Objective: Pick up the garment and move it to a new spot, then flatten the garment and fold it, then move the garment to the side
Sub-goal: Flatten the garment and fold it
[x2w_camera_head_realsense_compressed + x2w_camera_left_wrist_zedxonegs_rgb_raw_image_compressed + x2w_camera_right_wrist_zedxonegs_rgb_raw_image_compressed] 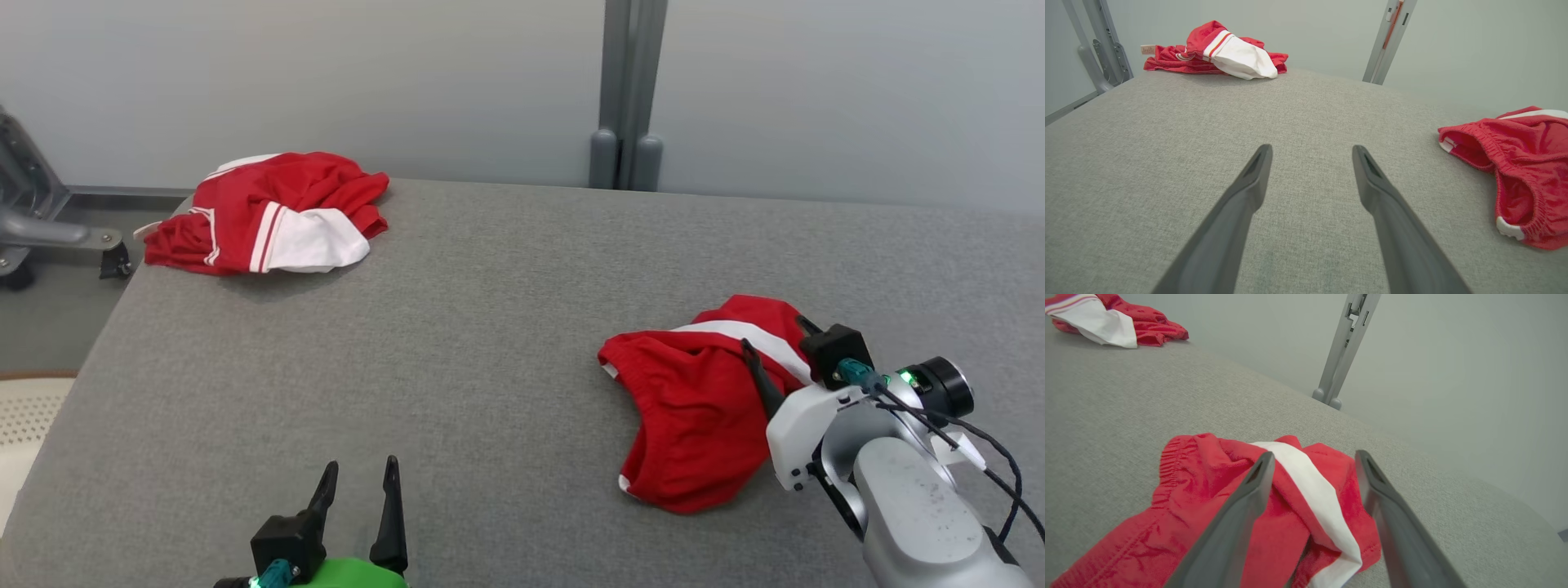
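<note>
The right gripper (1312,457) is spread over the red garment (1200,486), with its white stripe (1314,490) between the fingers. The left gripper (1311,151), also spread, grips nothing above the grey table (1306,114).

The bench (490,327) lay open mid-surface. A crumpled pile (269,212) blocked its far-left corner, the red garment (694,408) its right side.

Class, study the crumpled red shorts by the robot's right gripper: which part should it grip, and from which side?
Grip the raised fold where the white stripe crosses the red shorts, coming down from above. That ridge stands up off the grey table, so open jaws can probably straddle it; the right gripper is open and aimed there. The flatter edges look harder to pinch.
</note>
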Available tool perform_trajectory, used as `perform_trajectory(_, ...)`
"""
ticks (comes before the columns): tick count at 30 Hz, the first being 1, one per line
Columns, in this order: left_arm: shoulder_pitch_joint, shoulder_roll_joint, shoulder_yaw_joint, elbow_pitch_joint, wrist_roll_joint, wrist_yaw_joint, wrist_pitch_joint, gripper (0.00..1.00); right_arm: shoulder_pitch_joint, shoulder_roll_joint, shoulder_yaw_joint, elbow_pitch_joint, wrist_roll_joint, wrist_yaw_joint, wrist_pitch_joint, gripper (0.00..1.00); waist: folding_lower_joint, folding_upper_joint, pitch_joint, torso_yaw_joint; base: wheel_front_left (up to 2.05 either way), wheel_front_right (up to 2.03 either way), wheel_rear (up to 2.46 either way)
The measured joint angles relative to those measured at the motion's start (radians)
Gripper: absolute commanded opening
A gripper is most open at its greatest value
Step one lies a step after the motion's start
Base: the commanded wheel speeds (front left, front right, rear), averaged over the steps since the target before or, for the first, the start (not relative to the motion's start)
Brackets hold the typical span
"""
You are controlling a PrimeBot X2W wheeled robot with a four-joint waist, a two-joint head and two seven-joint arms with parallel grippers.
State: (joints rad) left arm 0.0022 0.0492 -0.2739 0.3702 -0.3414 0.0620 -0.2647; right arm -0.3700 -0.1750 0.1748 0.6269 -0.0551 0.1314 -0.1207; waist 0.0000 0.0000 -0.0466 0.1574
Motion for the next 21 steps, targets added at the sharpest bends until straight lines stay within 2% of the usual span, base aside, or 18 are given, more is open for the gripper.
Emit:
perform_trajectory(7,-0.012,0.0,-0.005,0.0,-0.001,0.004,0.0,1.0,-0.098,-0.062,0.123,0.163,0.069,0.0,0.138,1.0,0.0,0.0,0.028,0.097,0.0,0.0,0.0)
perform_trajectory(9,-0.013,0.0,-0.007,0.0,-0.002,0.005,0.0,1.0,-0.119,-0.074,0.151,0.184,0.092,0.0,0.147,1.0,0.0,0.0,0.036,0.12,0.0,0.0,0.0)
perform_trajectory(10,-0.013,0.0,-0.009,0.0,-0.003,0.005,0.0,1.0,-0.132,-0.077,0.16,0.19,0.103,0.0,0.147,0.95,0.0,0.0,0.04,0.132,0.0,0.0,0.0)
perform_trajectory(11,-0.013,0.0,-0.009,0.0,-0.007,0.005,0.0,1.0,-0.144,-0.08,0.169,0.197,0.114,0.0,0.146,0.45,0.0,0.0,0.044,0.143,0.0,0.0,0.0)
perform_trajectory(12,-0.014,0.0,-0.01,0.0,-0.008,0.007,0.0,1.0,-0.154,-0.083,0.174,0.202,0.123,0.0,0.144,0.29,0.0,0.0,0.048,0.152,0.0,0.0,0.0)
perform_trajectory(13,-0.014,0.0,-0.01,0.0,-0.008,0.008,0.0,1.0,-0.159,-0.084,0.175,0.207,0.129,0.0,0.138,0.01,0.0,0.0,0.05,0.158,0.0,0.0,0.0)
perform_trajectory(17,-0.014,0.0,-0.004,0.0,-0.008,0.01,0.0,1.0,-0.189,-0.085,0.173,0.225,0.142,0.0,0.102,0.0,0.0,0.0,0.052,0.171,0.0,0.0,0.0)
perform_trajectory(21,-0.014,0.0,0.007,-0.003,0.002,0.01,0.0,1.0,-0.238,-0.082,0.124,0.219,0.119,0.0,0.02,0.0,0.0,0.0,0.045,0.155,0.0,0.0,0.0)
